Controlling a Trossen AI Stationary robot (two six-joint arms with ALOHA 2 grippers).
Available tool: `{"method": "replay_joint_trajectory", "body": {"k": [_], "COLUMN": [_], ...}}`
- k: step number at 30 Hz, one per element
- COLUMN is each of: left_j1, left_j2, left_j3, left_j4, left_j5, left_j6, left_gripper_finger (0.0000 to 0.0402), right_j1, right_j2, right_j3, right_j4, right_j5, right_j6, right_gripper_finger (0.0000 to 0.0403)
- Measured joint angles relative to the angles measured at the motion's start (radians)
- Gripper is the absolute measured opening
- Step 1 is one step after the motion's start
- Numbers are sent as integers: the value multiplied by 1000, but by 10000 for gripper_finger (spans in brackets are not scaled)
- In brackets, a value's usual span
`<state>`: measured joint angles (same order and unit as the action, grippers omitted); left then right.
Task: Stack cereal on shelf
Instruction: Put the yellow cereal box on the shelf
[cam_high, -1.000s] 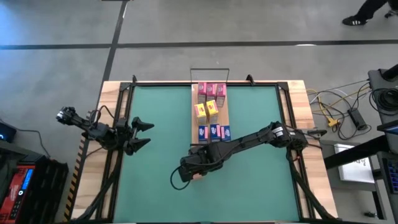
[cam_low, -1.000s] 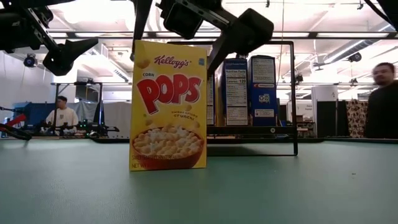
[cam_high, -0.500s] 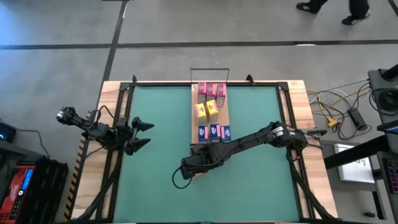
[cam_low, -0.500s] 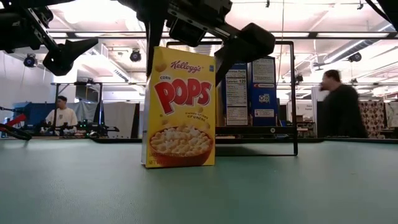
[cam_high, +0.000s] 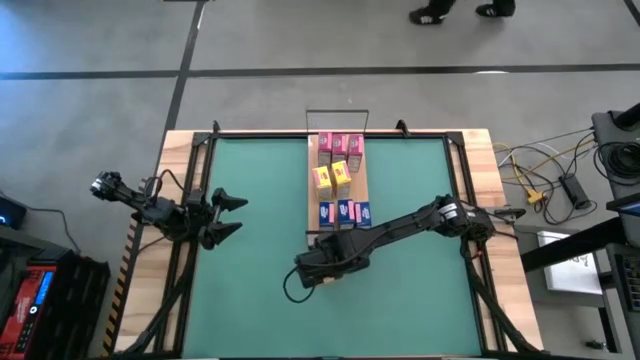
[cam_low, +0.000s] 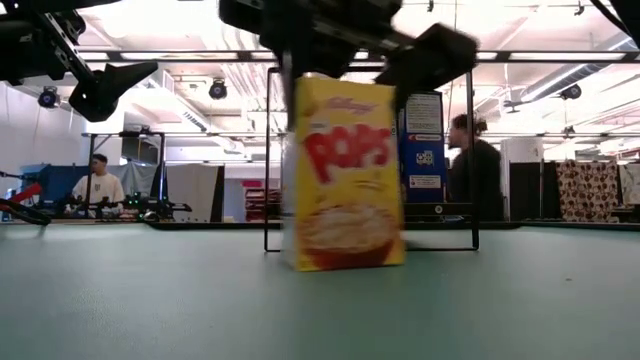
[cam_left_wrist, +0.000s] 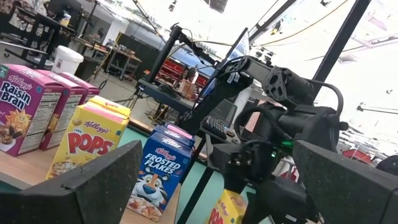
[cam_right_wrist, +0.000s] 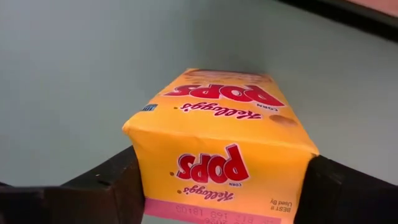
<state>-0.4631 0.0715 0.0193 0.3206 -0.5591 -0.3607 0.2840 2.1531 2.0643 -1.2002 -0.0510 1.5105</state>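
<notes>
Left gripper (cam_high: 232, 216): left of frame in the high view, over the green table (cam_high: 260, 190); jaws spread wide, holding nothing.
Corn Pops box (cam_low: 345, 172): centre of the low view, standing upright on the table, long axis vertical, printed front toward the camera.
Right gripper (cam_high: 322, 272): lower centre of the high view, just below the shelf's near end; fingers (cam_right_wrist: 106, 186) pressed against both sides of the box's top.
Shelf (cam_high: 361, 190): light-wood board, centre, long axis running top to bottom; pink, yellow and blue boxes on it.
</notes>
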Motion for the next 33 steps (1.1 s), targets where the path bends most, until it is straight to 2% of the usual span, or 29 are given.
{"method": "replay_joint_trajectory", "body": {"k": [12, 19, 24, 33], "left_j1": [0, 0, 0, 0], "left_j2": [0, 1, 1, 2], "left_j3": [0, 0, 0, 0], "left_j4": [0, 0, 0, 0], "left_j5": [0, 0, 0, 0], "left_j6": [0, 0, 0, 0], "left_gripper_finger": [398, 398, 398, 398], "right_j1": [53, 108, 148, 224], "right_j2": [-37, -127, -233, -512], "right_j3": [-4, -44, -183, -557], "right_j4": [-146, -205, -189, 2], "right_j5": [-36, 53, 59, 37], "right_j6": [61, 136, 171, 215], "right_gripper_finger": [255, 249, 249, 250]}}
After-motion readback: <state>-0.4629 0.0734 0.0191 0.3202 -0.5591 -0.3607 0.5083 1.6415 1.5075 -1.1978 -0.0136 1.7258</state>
